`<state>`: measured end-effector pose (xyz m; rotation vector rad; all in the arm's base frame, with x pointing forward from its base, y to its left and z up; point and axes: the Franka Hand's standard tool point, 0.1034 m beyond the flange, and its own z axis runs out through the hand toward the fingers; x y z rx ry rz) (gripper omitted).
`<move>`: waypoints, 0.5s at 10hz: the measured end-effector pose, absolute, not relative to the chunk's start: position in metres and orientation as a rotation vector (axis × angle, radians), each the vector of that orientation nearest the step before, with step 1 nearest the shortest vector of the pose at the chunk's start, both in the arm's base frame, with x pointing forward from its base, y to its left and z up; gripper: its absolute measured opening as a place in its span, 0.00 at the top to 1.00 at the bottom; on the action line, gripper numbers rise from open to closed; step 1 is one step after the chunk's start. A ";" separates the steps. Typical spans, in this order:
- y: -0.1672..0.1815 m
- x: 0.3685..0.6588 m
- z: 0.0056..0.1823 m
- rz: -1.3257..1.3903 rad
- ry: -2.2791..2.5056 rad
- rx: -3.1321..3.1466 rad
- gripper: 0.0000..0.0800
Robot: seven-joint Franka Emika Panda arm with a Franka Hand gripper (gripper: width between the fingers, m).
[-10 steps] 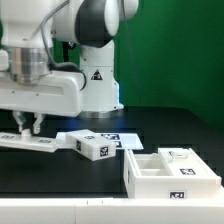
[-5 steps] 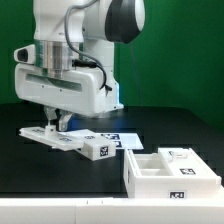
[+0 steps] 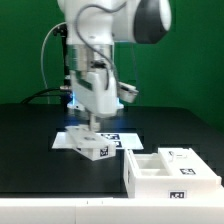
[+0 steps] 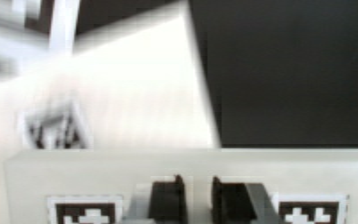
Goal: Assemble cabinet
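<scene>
Gripper (image 3: 92,128) was closed, jaws nearly together, with a thin white part pinched. It hung just above a small block (image 3: 90,149). A flat sheet (image 3: 64,141) lay behind it in the exterior view. The cabinet (image 3: 150,186), here only a compartmented box, stood well apart toward the right. The parts were judged light, rigid, smooth plastic, best grasped across a thin wall or panel edge.

We see the cabinet box (image 3: 150,185) at four o'clock as smooth, matt white plastic with flat black-and-white printed tags. The table (image 3: 30,165) looks matt black, and the arm shell (image 3: 95,20) at twelve o'clock looks glossy white plastic.
</scene>
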<state>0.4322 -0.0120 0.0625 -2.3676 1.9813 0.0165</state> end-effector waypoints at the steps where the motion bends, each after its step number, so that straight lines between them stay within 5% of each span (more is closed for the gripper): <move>1: 0.004 0.436 0.069 0.075 2.090 -2.255 0.92; 5: -0.006 0.435 0.067 0.120 2.164 -2.208 0.92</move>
